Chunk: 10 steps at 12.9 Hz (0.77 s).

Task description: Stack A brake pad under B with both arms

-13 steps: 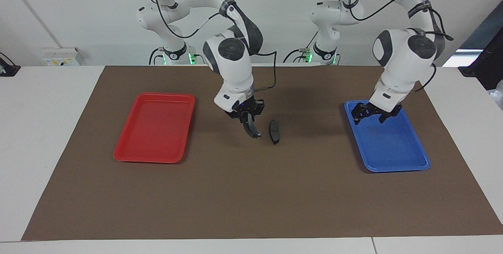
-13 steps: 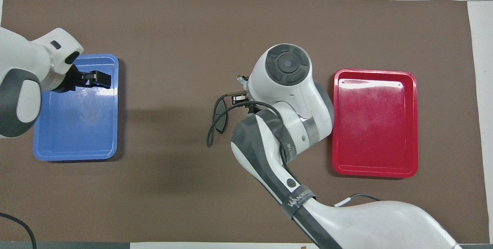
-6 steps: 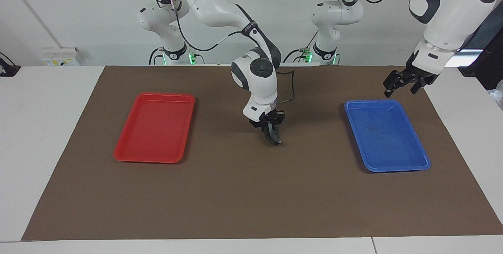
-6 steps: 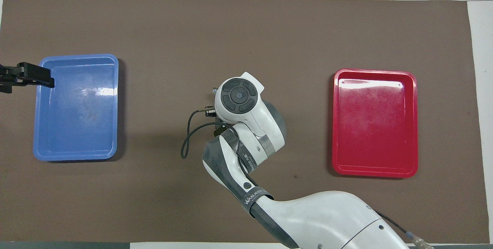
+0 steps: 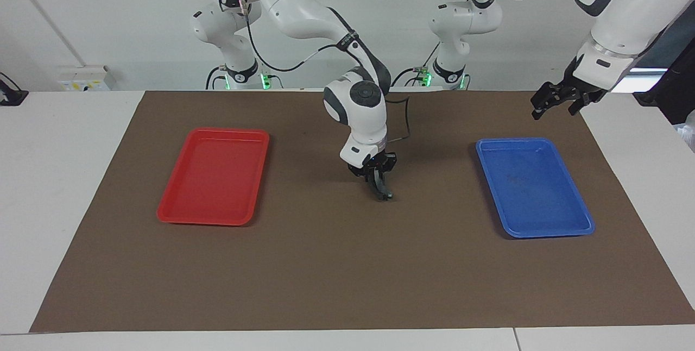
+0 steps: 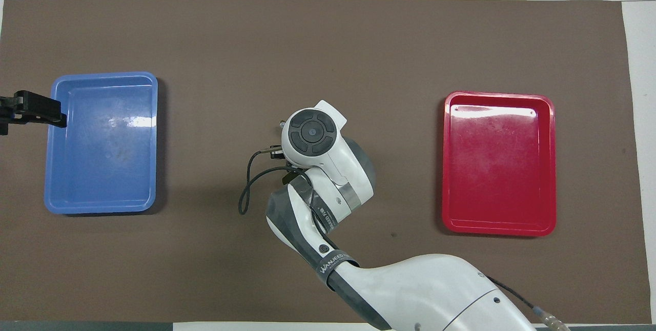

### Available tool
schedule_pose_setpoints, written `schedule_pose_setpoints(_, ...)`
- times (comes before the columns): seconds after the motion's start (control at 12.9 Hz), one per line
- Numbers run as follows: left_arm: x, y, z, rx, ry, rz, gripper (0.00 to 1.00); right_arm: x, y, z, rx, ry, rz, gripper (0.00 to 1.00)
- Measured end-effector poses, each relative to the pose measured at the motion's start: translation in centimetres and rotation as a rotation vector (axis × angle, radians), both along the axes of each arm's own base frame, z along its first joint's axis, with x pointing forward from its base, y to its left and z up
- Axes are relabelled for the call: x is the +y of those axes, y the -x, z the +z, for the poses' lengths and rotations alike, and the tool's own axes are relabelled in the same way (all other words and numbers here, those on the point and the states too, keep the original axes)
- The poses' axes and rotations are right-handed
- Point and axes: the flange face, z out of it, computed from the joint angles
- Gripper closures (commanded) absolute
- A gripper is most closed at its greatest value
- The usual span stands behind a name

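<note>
1. The right gripper [image 5: 380,187] is low over the middle of the brown mat [image 5: 347,264] on the table [image 5: 49,177], between the red tray [image 5: 214,176] and the blue tray [image 5: 535,187]; its jaws grip the crescent pad B [image 5: 383,192].
2. The A brake pad is hidden beneath them; I cannot tell whether B touches it.
3. The left gripper [image 5: 559,100] waits raised at the left arm's end of the mat, jaws parted and empty.

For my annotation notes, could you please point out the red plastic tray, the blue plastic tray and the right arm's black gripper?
red plastic tray [image 5: 179,215]: facing view, on its rim.
blue plastic tray [image 5: 548,230]: facing view, on its rim.
right gripper [image 5: 380,188]: facing view, between its fingertips, low over the brown mat.
</note>
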Motion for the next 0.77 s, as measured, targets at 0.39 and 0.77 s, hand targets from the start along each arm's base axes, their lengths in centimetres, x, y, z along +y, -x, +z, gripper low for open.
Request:
schedule_pose_setpoints(0.39, 0.0, 0.0, -0.1, 0.003, 0.0, 0.0, 0.01, -0.2, 0.0, -0.5, -0.004, -0.001, -0.003, 0.0)
schedule_pose_setpoints(0.77, 0.0, 0.1, -0.1, 0.006, 0.0, 0.0, 0.01, -0.3, -0.4, 1.9, -0.001, 0.054, 0.026, 0.0)
